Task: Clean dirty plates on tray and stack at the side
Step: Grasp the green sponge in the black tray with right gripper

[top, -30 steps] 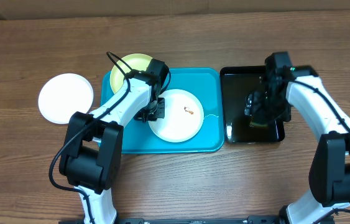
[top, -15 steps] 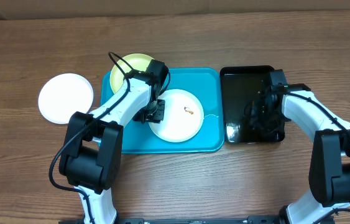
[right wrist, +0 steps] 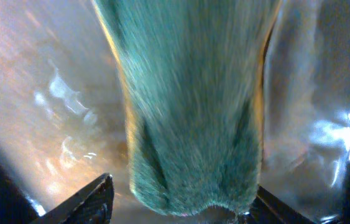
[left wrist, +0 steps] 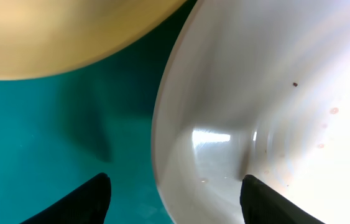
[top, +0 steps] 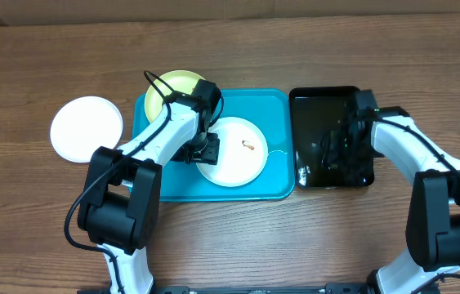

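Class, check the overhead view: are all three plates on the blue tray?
No, one white plate lies on the table, left of the tray.

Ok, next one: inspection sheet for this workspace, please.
Surface: wooden table.
Job's things: turquoise tray holds a yellow-green plate and a smeared white plate; second white plate lies left on the table.
Clutter: black tray, green sponge over it.
Grippers: left gripper open, straddling the smeared plate's rim; right gripper around the sponge, grip unclear.
Cables: black cable looping above the yellow-green plate.
Surroundings: beige strip beyond the far edge.
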You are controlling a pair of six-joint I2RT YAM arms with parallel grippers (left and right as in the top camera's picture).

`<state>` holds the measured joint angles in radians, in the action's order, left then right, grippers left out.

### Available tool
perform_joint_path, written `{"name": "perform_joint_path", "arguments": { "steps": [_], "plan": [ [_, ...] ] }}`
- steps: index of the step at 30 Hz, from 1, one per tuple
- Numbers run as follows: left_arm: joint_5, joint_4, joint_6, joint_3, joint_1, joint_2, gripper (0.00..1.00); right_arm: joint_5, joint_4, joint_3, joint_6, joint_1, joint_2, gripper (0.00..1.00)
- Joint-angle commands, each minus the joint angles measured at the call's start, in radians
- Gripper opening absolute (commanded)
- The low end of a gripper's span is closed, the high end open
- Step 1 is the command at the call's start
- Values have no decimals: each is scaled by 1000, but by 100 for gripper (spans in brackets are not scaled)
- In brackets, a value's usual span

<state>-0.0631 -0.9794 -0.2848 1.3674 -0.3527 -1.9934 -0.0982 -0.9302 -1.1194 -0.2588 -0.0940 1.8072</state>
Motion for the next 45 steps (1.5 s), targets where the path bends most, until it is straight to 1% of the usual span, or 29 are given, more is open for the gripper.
{"name": "perform_joint_path", "arguments": {
  "steps": [1,3,5,8,10,11,12,13,15,16,17,18,21,23,26,31,34,37,40,45],
  "plan": [
    [13,-2,4,-5,1,21,68,101,27,-55,3,-2,-24,69],
    [12,0,4,-5,1,21,68,179,40,-49,3,-2,-23,73],
    [12,-2,4,-5,1,21,68,214,45,-34,3,-2,-23,76],
    [12,-4,4,-5,-6,21,68,190,92,9,-4,-2,-23,77],
    [12,0,4,-5,-5,21,68,134,138,37,-3,-4,-23,78],
    [12,1,4,-5,-5,21,68,99,147,48,-3,-4,-23,76],
    [12,0,4,-5,-6,21,69,74,144,53,-3,-4,-23,72],
    [12,0,4,-5,-7,21,68,52,137,55,-4,-5,-23,66],
    [12,0,4,-5,-7,21,69,16,119,55,-4,-9,-23,51],
    [12,0,4,-5,-7,21,68,4,111,55,-4,-13,-23,42],
    [12,0,4,-5,-7,21,68,-13,101,55,-6,-16,-23,37],
    [12,-2,3,-5,-7,21,68,-38,89,55,-30,-19,-23,37],
    [12,-3,0,-5,-7,21,69,-91,68,54,-90,-29,-23,41],
    [12,-3,0,-5,-7,21,69,-90,51,49,-102,-31,-23,47],
    [12,-4,1,-5,-7,21,69,-90,14,27,-101,-30,-23,50],
    [12,-4,0,-5,-7,21,70,-80,-85,-89,-93,-30,-23,56],
    [12,-6,0,-5,-7,21,71,-13,-109,-145,-74,-30,-23,63],
    [12,-12,0,-5,-7,21,72,110,-92,-150,-75,-30,-23,73],
    [12,-14,0,-5,-7,21,73,184,-56,-141,-74,-30,-23,77],
    [12,-15,-4,-5,-7,21,74,183,28,-100,-74,-30,-22,80]
  ]
}}
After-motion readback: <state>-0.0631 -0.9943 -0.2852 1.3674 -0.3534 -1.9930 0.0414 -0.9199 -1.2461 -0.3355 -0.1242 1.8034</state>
